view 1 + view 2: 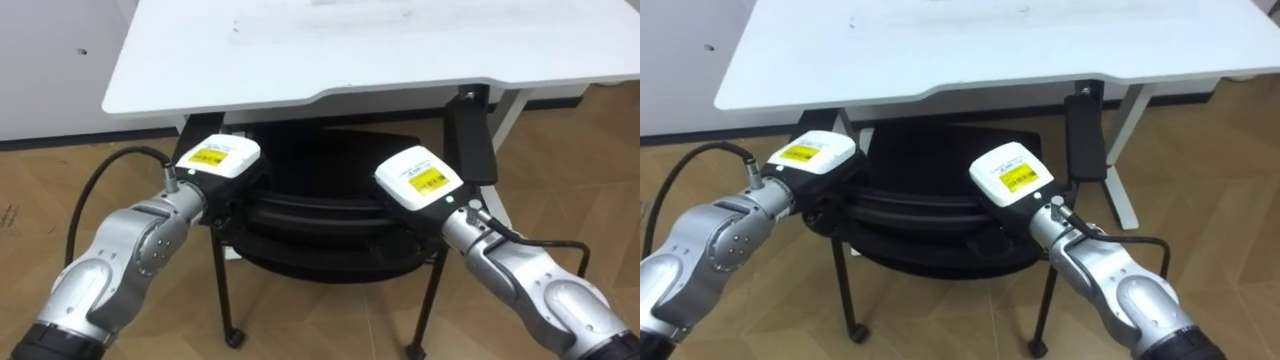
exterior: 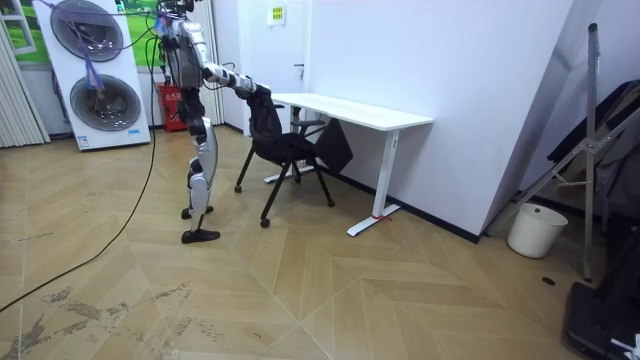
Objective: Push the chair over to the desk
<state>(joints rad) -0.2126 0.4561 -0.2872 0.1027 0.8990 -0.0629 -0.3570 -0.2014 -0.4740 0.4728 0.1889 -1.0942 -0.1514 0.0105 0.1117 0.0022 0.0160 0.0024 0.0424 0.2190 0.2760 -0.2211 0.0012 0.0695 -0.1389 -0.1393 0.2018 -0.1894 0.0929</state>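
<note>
Chair point(image 1: 320, 208), black and on castored legs, stands at the near edge of the white desk point(image 1: 300, 60), seat part-way beneath the top and backrest toward the robot, which stands upright directly behind it on the wood floor. Left hand point(image 1: 218, 158) rests on the backrest's top edge toward its left end; right hand point(image 1: 418, 178) rests on the same edge toward the right end. Backs of both hands face the camera, and it cannot be told whether either grips the backrest or merely presses against it. Assessment of the step in hand: chair is in contact and being driven toward the desk. Recommended practice is equal pressure through both arms so the chair runs straight, force kept level, not downward, to avoid tipping it on its castors, and a slow advance so the backrest stops short of the desk edge. A dark panel point(image 1: 470, 140) under the desk on the right is part of the chair and moves with it. Count: one chair, one desk, two hands on the backrest, one white bucket point(image 2: 528, 228) well apart by the far wall.
</note>
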